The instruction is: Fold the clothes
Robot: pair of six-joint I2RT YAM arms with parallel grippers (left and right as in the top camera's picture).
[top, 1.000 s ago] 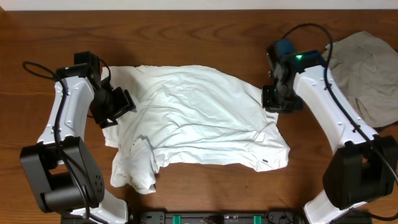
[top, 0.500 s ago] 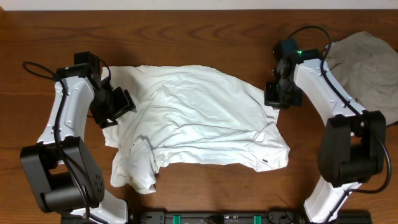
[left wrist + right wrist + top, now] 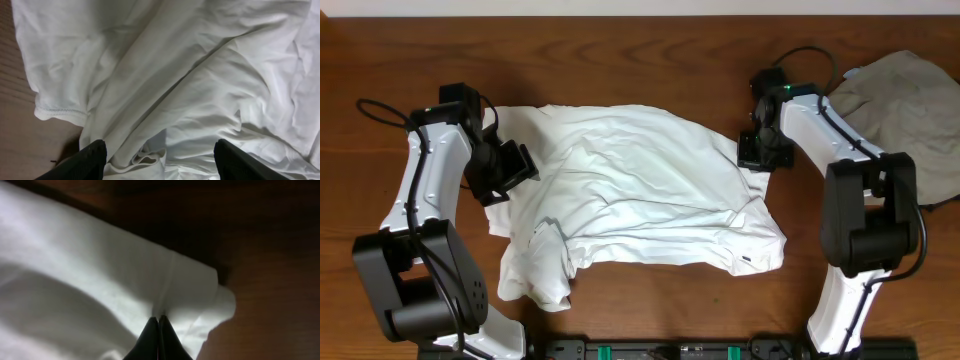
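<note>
Overhead, a white T-shirt [image 3: 640, 195] lies spread and rumpled across the middle of the table [image 3: 650, 60], with no lettering showing (only plain cloth faces up). One part is bunched at its near left corner. A grey shirt [image 3: 910, 110] sits heaped at the far right edge, apart from the T-shirt.

The left claw [image 3: 505, 170] is at the T-shirt's left edge with its jaws wide. In the left wrist view its fingers [image 3: 92, 161] stand well apart, with wrinkled cloth and a small fold between them. A hemmed sleeve end lies off to one side on bare wood. Whether the tips touch the cloth cannot be told.

The right claw [image 3: 757, 155] is at the T-shirt's right edge, at the sleeve. In the right wrist view its tips are pressed together (no gap shows) and pinch a crease of the white cloth just beside the rolled edge, with dark wood beyond.
</note>
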